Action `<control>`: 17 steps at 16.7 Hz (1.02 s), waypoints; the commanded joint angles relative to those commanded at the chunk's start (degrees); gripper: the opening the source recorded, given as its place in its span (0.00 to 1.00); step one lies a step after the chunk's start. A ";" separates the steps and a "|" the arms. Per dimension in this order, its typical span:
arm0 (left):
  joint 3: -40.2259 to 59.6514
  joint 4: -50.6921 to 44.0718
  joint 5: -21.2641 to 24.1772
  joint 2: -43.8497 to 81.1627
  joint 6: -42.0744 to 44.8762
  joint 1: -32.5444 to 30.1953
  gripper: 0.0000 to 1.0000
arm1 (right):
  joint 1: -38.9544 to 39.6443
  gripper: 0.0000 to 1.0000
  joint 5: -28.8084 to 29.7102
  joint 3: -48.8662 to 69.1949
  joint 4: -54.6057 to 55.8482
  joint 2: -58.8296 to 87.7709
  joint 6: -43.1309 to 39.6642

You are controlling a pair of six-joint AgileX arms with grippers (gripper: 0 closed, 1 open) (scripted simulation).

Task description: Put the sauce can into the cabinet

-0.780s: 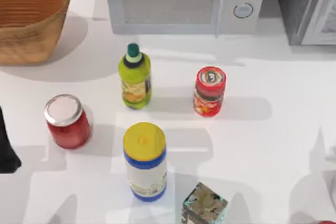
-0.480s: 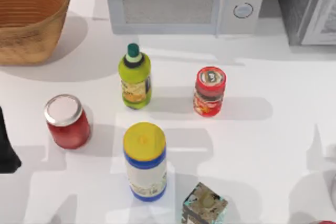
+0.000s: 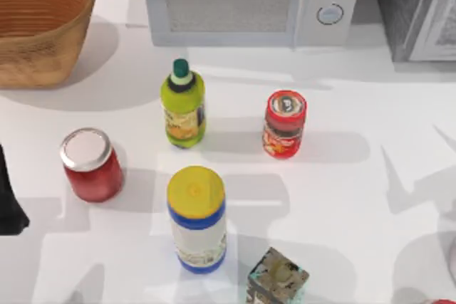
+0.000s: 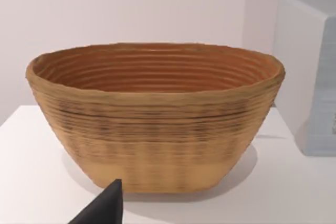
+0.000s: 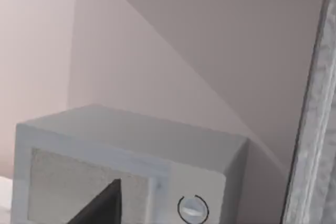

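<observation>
The sauce can [image 3: 285, 124], red with a multicoloured band and a printed grey top, stands upright near the middle of the table, with nothing touching it. The cabinet [image 3: 417, 8], dark speckled grey with a pale framed panel, is at the back right corner; its pale edge [image 5: 315, 103] also runs down the right wrist view. A dark part of my left gripper [image 3: 8, 201] sits at the table's left edge, far from the can, and shows again in the left wrist view [image 4: 104, 207]. A dark tip of my right gripper [image 5: 102, 205] shows before the microwave.
A white microwave [image 3: 249, 1] stands at the back centre and a woven basket [image 3: 39, 26] at the back left. A green bottle [image 3: 183, 105], a red jar [image 3: 90, 165], a yellow-capped bottle [image 3: 197, 218] and a small box [image 3: 278, 279] stand left of and in front of the can.
The arm shadows on the right side of the table have shifted up and to the left. The can and the other objects have stayed in place.
</observation>
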 joint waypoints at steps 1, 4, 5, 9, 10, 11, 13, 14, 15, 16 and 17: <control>0.00 0.00 0.00 0.00 0.00 0.00 1.00 | 0.39 1.00 -2.94 1.87 3.37 3.93 -0.29; 0.00 0.00 0.00 0.00 0.00 0.00 1.00 | 1.61 1.00 -12.31 7.89 13.62 17.46 -0.97; 0.00 0.00 0.00 0.00 0.00 0.00 1.00 | 2.04 1.00 -15.50 9.97 17.01 22.41 -1.10; 0.00 0.00 0.00 0.00 0.00 0.00 1.00 | 3.57 1.00 -27.96 18.35 30.07 43.24 -1.03; 0.00 0.00 0.00 0.00 0.00 0.00 1.00 | 3.86 1.00 -30.93 20.52 33.18 48.60 -0.86; 0.00 0.00 0.00 0.00 0.00 0.00 1.00 | 4.08 1.00 -33.78 22.75 36.21 53.95 -0.60; 0.00 0.00 0.00 0.00 0.00 0.00 1.00 | 4.39 1.00 -39.18 27.26 42.07 64.54 0.13; 0.00 0.00 0.00 0.00 0.00 0.00 1.00 | 4.48 1.00 -41.71 29.50 44.87 69.73 0.60; 0.00 0.00 0.00 0.00 0.00 0.00 1.00 | 4.52 1.00 -44.09 31.70 47.53 74.83 1.14; 0.00 0.00 0.00 0.00 0.00 0.00 1.00 | 4.53 1.00 -46.36 33.88 50.08 79.84 1.72; 0.00 0.00 0.00 0.00 0.00 0.00 1.00 | 4.50 1.00 -48.49 36.02 52.48 84.75 2.34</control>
